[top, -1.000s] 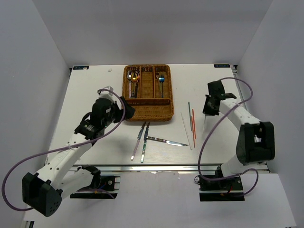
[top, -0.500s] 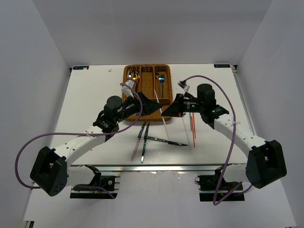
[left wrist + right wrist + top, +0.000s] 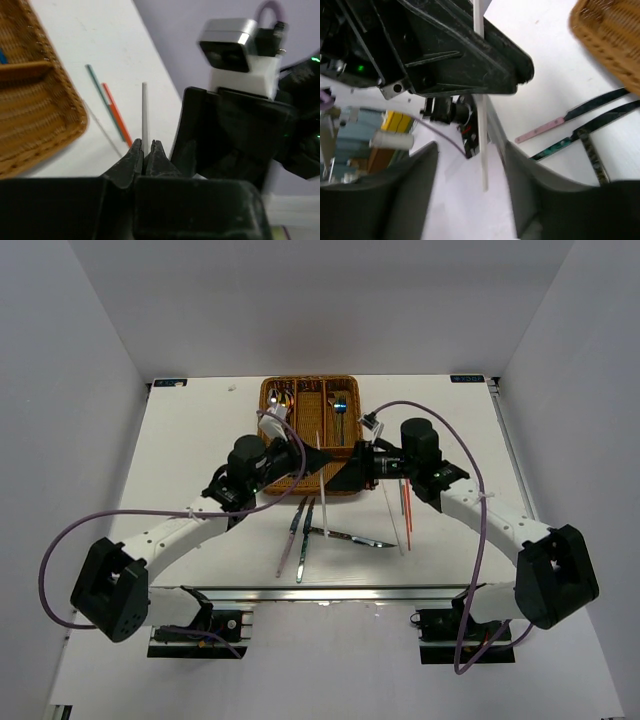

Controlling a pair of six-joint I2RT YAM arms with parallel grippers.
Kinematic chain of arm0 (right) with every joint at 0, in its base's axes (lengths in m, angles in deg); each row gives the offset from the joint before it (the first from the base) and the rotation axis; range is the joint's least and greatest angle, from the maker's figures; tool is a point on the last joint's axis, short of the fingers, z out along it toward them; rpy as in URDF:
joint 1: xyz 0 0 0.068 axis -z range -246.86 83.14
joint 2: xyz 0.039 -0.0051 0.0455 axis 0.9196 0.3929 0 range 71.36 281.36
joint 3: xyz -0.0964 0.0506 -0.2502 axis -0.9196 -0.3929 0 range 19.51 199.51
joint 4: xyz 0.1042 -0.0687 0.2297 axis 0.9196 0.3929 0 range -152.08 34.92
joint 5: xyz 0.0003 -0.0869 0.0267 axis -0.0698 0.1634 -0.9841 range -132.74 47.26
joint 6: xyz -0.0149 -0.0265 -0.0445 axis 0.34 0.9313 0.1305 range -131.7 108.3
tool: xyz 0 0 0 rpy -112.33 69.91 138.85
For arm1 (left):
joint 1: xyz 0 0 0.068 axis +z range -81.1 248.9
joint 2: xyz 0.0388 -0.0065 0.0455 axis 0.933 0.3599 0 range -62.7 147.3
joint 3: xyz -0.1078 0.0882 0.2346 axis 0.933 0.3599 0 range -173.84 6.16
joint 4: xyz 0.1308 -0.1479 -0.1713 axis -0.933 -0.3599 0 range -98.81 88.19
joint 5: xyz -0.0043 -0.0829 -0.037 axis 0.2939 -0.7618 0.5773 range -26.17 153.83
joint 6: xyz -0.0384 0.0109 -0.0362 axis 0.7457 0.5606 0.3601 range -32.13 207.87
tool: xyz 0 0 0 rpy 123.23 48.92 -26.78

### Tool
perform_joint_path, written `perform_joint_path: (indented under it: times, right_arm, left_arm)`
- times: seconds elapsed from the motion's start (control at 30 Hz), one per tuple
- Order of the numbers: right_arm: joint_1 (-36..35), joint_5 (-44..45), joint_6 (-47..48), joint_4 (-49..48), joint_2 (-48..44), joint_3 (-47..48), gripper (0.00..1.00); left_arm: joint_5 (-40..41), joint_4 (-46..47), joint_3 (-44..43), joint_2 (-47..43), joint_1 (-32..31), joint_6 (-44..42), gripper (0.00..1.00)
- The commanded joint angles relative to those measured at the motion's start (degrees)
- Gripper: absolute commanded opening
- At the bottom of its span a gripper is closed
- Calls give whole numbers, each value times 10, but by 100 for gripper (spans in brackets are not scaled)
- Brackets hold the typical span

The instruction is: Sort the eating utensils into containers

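A white chopstick hangs upright over the table just in front of the wicker tray. My left gripper is shut on this chopstick, with both fingers pressed to it at the tips. My right gripper faces the left one and stands open. In the right wrist view the chopstick runs down between its spread fingers and touches neither. Spoons and a blue-tinted piece lie in the tray's slots.
On the table lie a pink-handled utensil, a green-handled one and a silver knife. Right of them lie another white chopstick, a red one and a green one.
The right arm carried the white chopstick from the right side to the middle. The left arm swung in to meet it and shut on the chopstick. The right gripper then opened.
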Motion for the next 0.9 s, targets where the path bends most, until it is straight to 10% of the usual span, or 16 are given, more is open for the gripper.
perform_joint_path:
  times: [0.0, 0.2, 0.53, 0.87]
  right_arm:
    - [22, 54, 21, 20, -7, 33, 68]
    - [131, 310, 85, 195, -71, 17, 76]
    - [154, 280, 150, 228, -114, -31, 76]
    - [154, 326, 170, 227, -94, -29, 80]
  left_arm:
    - [65, -51, -56, 20, 2, -49, 0]
    - [327, -291, -327, 217, 13, -199, 0]
    - [337, -369, -796, 567, 80, -398, 0]
    - [324, -258, -725, 606, 90, -374, 30]
